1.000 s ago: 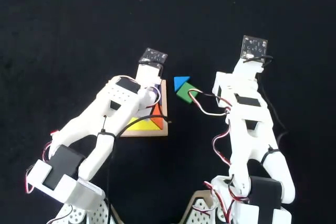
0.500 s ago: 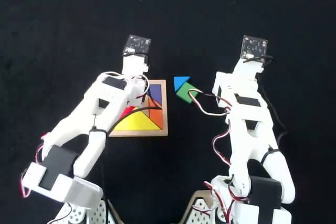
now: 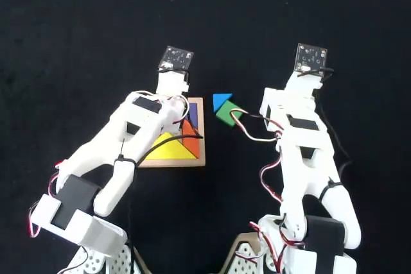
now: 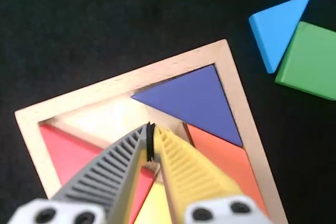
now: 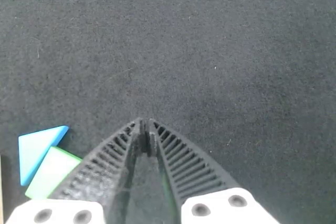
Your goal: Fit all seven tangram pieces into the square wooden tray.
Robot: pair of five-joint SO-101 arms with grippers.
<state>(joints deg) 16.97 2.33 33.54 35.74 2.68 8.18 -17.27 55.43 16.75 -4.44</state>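
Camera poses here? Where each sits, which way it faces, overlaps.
High view: fixed overhead, looking down on left arm, right arm, wooden tray, blue triangle, green square.
Left wrist view: on the left wrist, looking down its shut left tool into the tray.
Right wrist view: on the right wrist, looking along its shut right tool at black cloth.
Shared: all three see the blue triangle and green square.

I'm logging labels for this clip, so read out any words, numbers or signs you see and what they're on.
No readable text anywhere.
Wooden tray, light blue triangle, green square: plain, no print.
Left arm's circuit board and right arm's circuit board: specks too small to read.
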